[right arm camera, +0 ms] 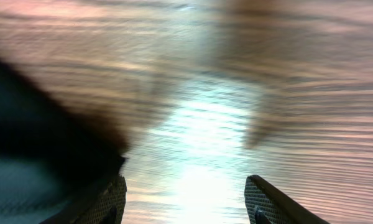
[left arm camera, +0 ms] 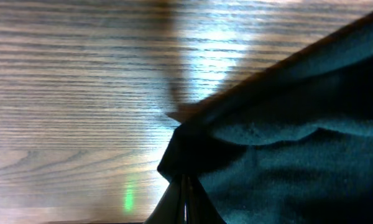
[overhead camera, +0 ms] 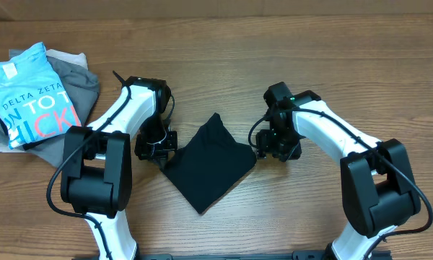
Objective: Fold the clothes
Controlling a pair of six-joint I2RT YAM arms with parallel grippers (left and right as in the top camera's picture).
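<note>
The clothes [overhead camera: 209,162], a plain black garment, lie as a flat diamond on the wooden table between the two arms. My left gripper [overhead camera: 159,152] is at the garment's left corner. In the left wrist view its fingers [left arm camera: 186,196] are pressed together with the corner of the black fabric [left arm camera: 298,143] pinched at their tips. My right gripper [overhead camera: 263,150] is at the right corner. In the right wrist view it [right arm camera: 185,202] stands open over bare wood, and the black fabric [right arm camera: 37,149] lies against the outside of its left finger [right arm camera: 109,202].
A light blue tee with lettering [overhead camera: 32,97] lies on top of grey garments [overhead camera: 83,83] at the table's far left. Bare wooden table [overhead camera: 274,65] surrounds the black garment.
</note>
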